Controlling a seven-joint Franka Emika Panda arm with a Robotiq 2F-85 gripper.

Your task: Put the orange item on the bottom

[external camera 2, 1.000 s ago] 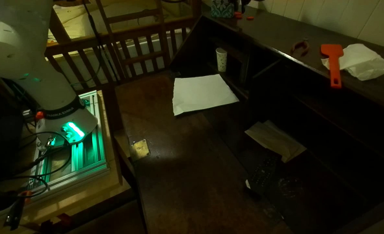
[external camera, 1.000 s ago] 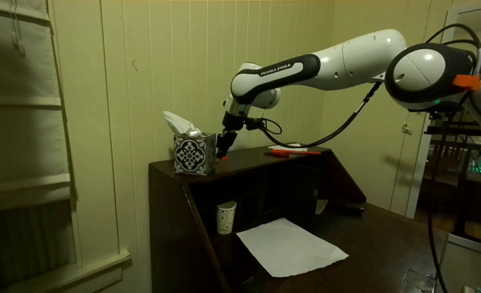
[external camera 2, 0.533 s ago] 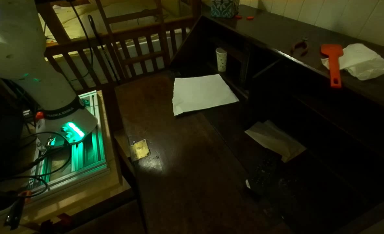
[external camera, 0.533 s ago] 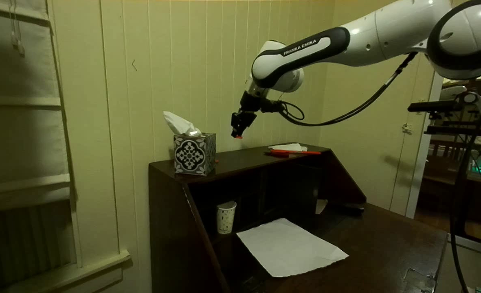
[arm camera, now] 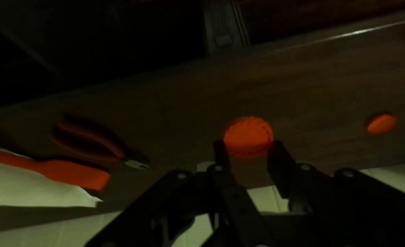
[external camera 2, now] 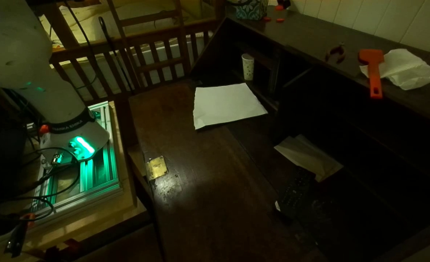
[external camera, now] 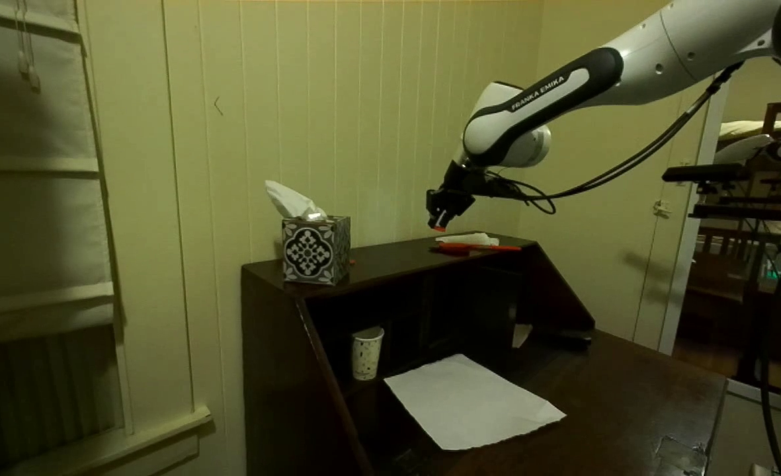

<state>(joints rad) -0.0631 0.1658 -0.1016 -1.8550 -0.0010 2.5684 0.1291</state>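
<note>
The desk [external camera: 268, 377] has two levels: a narrow ledge [external camera: 397, 261] above and a broad, dark board [external camera 2: 200, 193] below. At one end of the ledge stands a tissue box [external camera: 314, 251], with two orange caps [arm camera: 381, 124] near it. Farther along lie pliers [arm camera: 99, 138], then a red scraper [external camera 2: 374, 67] set across crumpled paper [external camera 2: 409, 69] and reaching the front edge. On the board lies a white sheet [external camera 2: 226, 105], with a cup [external camera: 367, 355] upright near one corner; apart from the sheet are beige papers [external camera 2: 309, 156]. Something dark [external camera 2: 297, 187] beside these may be a remote, though it is too dim there to be sure.
</note>
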